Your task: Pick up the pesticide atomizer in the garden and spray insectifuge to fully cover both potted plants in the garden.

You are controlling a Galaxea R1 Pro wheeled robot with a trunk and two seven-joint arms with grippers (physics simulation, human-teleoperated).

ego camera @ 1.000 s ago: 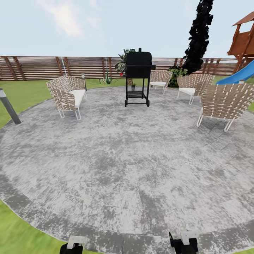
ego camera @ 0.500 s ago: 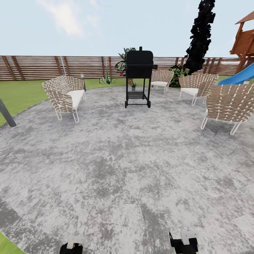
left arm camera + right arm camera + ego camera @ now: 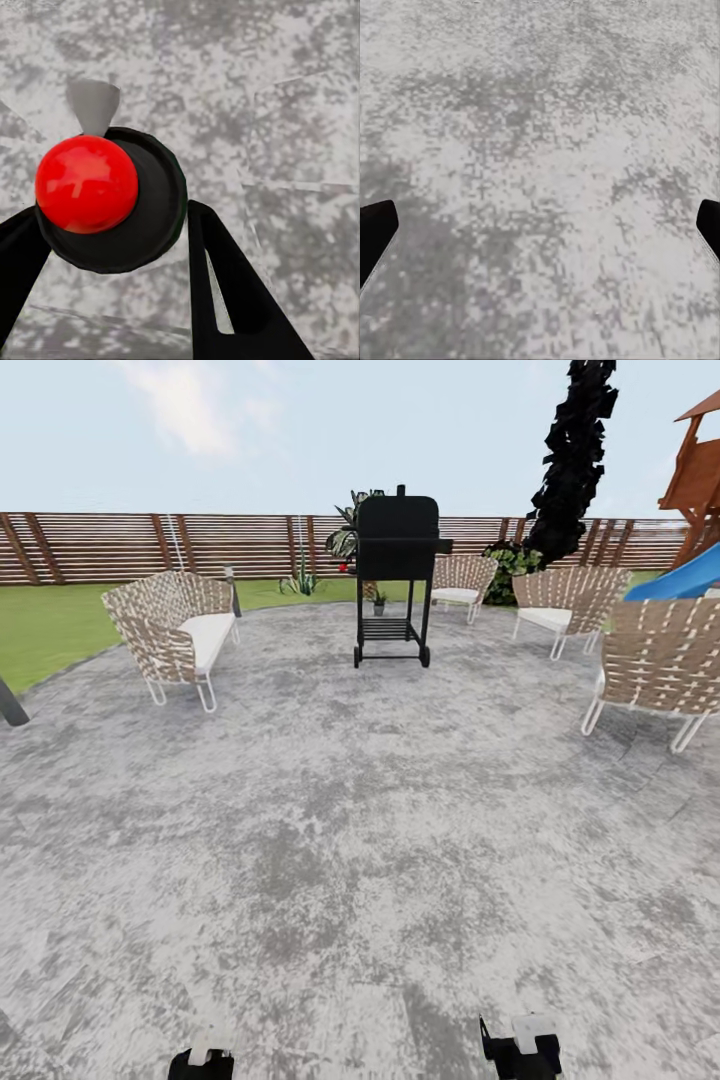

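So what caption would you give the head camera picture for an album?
Round grey patio with a black grill, woven chairs and a slatted fence beyond.

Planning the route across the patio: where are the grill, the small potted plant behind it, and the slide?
grill [image 3: 398, 538], head view, black lid.
potted plant [image 3: 379, 603], head view, leaves.
slide [image 3: 680, 579], head view, blue chute.

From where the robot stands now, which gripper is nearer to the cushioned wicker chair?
Left. The left gripper sits low, nearly beneath the wicker chair far ahead; the right gripper is further across.
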